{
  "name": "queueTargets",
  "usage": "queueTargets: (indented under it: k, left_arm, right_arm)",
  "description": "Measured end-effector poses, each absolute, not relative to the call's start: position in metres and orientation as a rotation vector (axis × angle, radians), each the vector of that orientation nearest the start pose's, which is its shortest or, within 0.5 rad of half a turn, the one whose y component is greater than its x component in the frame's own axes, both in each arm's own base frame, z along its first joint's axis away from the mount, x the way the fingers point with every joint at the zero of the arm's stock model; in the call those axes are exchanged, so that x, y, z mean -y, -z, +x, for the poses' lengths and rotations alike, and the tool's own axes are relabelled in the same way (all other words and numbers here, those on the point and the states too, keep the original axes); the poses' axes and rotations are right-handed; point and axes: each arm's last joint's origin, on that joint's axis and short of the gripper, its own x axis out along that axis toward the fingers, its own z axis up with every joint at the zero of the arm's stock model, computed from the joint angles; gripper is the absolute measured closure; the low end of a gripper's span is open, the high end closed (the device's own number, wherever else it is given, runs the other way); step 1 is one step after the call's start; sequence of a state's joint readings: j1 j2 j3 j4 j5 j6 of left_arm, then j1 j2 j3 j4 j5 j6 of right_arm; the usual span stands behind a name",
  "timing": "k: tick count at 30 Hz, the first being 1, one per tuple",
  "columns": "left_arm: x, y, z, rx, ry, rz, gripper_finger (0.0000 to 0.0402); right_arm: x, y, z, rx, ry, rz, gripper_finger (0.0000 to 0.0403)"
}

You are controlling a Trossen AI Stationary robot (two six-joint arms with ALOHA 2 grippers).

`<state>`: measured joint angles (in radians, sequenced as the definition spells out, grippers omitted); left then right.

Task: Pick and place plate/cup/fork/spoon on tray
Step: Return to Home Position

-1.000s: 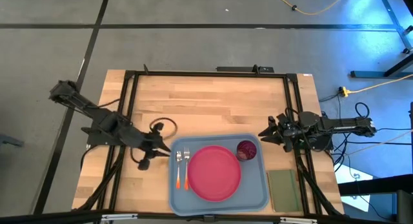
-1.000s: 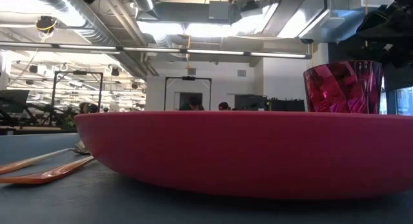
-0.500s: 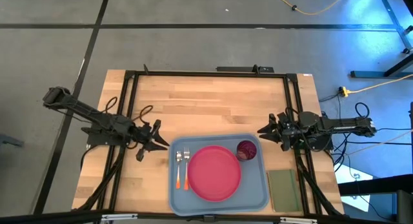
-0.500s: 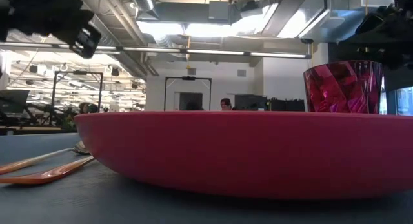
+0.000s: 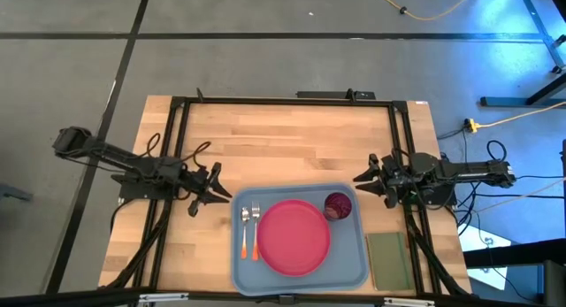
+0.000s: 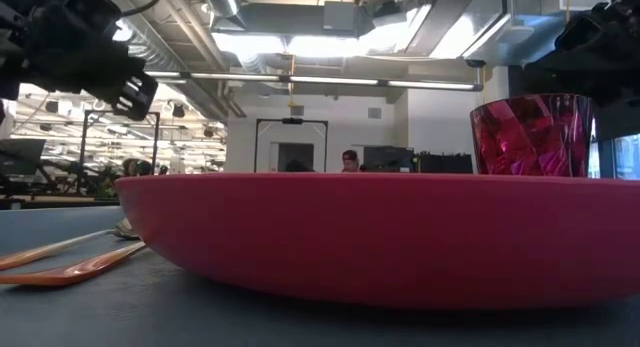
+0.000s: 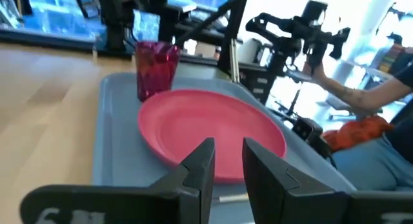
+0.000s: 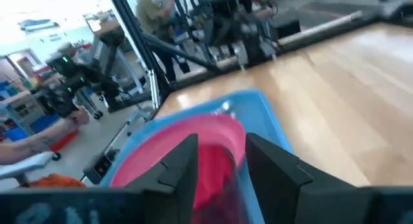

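The plate (image 6: 380, 237) fills the foreground, the cup (image 6: 532, 135) behind it.

The dark two-finger left gripper (image 5: 218, 195) is held low (fingers slightly parted). The dark right gripper (image 5: 359, 180) is likewise parted.

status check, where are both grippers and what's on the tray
Left gripper open, empty, just off the tray. Right gripper open by the cup. Plate, cup, fork, spoon all on tray.

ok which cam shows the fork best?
High view: the fork lies whole on the tray, tines visible, beside the spoon. Low view shows only orange handles, fork or spoon unclear. The left wrist view shows only a utensil sliver; the right wrist view none.
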<state>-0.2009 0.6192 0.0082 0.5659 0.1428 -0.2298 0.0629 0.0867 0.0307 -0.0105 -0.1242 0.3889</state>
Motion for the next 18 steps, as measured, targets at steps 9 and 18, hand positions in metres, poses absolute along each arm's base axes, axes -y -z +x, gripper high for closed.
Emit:
queueTargets:
  k: [9,18]
  left_arm:
    - [0.023,-0.154,0.13,-0.175,0.299,-0.256,0.0329]
    - [0.021,-0.157,0.126,-0.152,0.329,-0.262,0.0329]
  right_arm:
    - [-0.012,-0.223,0.081,0.017,-0.321,0.245,0.0269]
    - [-0.011,-0.225,0.078,0.094,-0.271,0.202,0.0269]
